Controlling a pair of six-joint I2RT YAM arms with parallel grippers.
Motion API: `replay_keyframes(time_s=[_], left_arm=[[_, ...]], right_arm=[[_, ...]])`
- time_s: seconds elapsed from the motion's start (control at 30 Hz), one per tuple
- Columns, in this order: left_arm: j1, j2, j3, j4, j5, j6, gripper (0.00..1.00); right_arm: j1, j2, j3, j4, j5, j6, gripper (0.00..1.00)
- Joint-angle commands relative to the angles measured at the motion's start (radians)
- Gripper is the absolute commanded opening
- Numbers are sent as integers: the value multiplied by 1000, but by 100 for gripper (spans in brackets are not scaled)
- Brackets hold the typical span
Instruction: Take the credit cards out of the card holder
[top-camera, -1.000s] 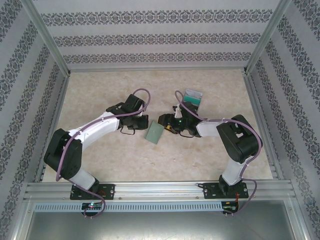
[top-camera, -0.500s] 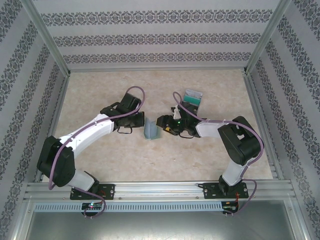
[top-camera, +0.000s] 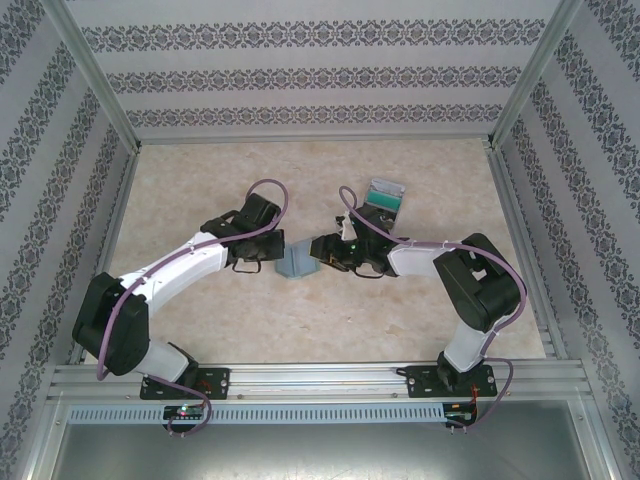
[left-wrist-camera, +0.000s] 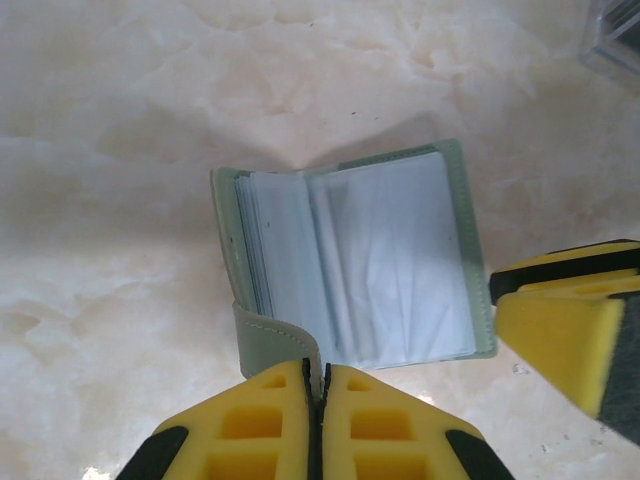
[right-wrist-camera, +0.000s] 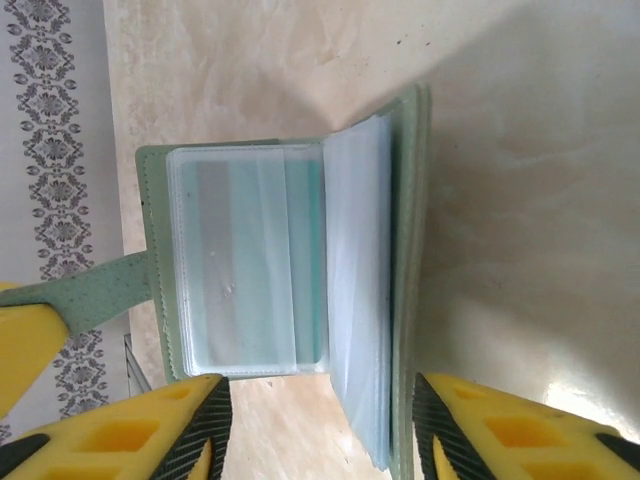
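Over the middle of the marbled worktop (top-camera: 200, 170), the grey-green card holder (top-camera: 297, 263) is spreading open, clear sleeves (left-wrist-camera: 390, 270) fanning. A teal credit card (right-wrist-camera: 255, 260) is showing inside one sleeve. The left fingers (left-wrist-camera: 260, 420) are pinching the holder's strap (right-wrist-camera: 105, 285); the right fingers (right-wrist-camera: 500, 430) are partly open, straddling its edge.

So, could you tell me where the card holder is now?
In the top view the card holder sits open mid-table between the left gripper, which pinches its strap, and the right gripper; a clear plastic box lies farther back, rightward.
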Motion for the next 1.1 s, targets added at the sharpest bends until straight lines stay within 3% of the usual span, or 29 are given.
replay_keyframes(time_s=[0.0,0.23,0.43,0.57,0.63,0.73,1.07], left_arm=[[1,12,-20,-32,-34,22,0],[1,18,-46,-12,-26,19,0],[3,18,-47,-10,-24,22,0],[2,26,-50,-8,-26,26,0],[2,35,-53,-2,-23,29,0],[2,48,-56,3,-21,32,0],[3,64,-55,5,-13,42,0]], right_arm=[[4,14,6,-4,8,-18,49],[-5,31,-4,2,12,-30,34],[-7,48,16,5,7,-37,12],[-8,27,7,8,7,-40,12],[-10,15,4,4,7,-43,24],[-16,3,0,2,6,-41,28],[-42,-35,-20,6,10,-37,25]])
